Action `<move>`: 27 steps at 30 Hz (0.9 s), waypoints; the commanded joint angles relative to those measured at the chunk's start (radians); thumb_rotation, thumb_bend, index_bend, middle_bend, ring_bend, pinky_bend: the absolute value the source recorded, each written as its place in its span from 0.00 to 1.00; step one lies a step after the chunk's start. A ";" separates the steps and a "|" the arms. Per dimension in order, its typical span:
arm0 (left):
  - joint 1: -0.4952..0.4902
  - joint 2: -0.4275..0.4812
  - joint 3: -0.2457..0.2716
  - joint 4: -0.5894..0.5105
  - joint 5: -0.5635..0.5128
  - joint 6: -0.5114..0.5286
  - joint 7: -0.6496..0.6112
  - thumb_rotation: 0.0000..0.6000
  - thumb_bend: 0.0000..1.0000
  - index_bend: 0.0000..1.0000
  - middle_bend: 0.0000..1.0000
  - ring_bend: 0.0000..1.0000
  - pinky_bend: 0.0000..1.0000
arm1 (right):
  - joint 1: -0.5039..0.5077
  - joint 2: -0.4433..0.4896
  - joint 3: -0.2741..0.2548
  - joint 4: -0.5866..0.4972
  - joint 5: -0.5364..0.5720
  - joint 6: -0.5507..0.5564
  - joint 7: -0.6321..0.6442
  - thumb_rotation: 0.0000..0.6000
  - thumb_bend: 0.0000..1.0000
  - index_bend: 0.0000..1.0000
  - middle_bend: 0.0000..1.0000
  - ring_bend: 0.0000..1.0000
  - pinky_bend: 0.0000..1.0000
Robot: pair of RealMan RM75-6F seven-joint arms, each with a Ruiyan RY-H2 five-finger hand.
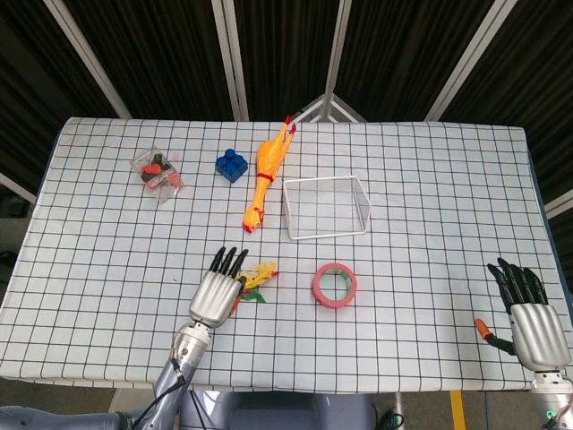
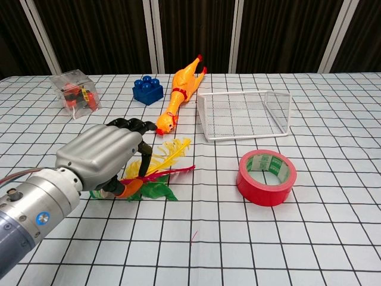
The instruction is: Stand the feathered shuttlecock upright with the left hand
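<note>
The feathered shuttlecock (image 1: 260, 277) lies on its side on the checked cloth, left of centre near the front. Its yellow, red and green feathers (image 2: 164, 159) point right and its white and green base (image 2: 131, 187) sits under my palm. My left hand (image 1: 217, 291) lies over the base end, its dark fingers (image 2: 138, 126) arched down onto the feathers; no firm grip shows. In the chest view the left hand (image 2: 98, 156) hides most of the base. My right hand (image 1: 530, 321) rests at the front right corner with its fingers spread and nothing in it.
A red tape roll (image 2: 266, 177) lies just right of the shuttlecock. Behind it stands a white wire basket (image 2: 238, 116). A yellow rubber chicken (image 2: 178, 89), a blue brick (image 2: 147, 91) and a clear box of small items (image 2: 75, 93) lie further back left.
</note>
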 commanded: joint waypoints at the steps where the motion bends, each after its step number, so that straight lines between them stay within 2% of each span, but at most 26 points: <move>1: -0.001 0.002 0.003 -0.003 0.001 0.003 -0.004 1.00 0.62 0.58 0.06 0.00 0.00 | 0.000 0.000 0.000 0.000 0.000 0.000 0.000 1.00 0.34 0.00 0.00 0.00 0.00; 10: -0.002 0.025 0.012 -0.020 0.014 0.017 -0.023 1.00 0.63 0.59 0.06 0.00 0.00 | 0.000 0.001 0.000 -0.002 0.002 -0.002 0.001 1.00 0.34 0.00 0.00 0.00 0.00; 16: -0.002 0.056 0.001 -0.064 0.030 0.036 -0.052 1.00 0.63 0.59 0.06 0.00 0.00 | 0.000 0.002 -0.001 -0.001 0.002 -0.003 0.001 1.00 0.34 0.00 0.00 0.00 0.00; 27: 0.008 0.156 -0.021 -0.165 0.054 0.073 -0.098 1.00 0.63 0.59 0.06 0.00 0.00 | -0.001 0.003 -0.001 -0.004 0.005 -0.005 -0.003 1.00 0.34 0.00 0.00 0.00 0.00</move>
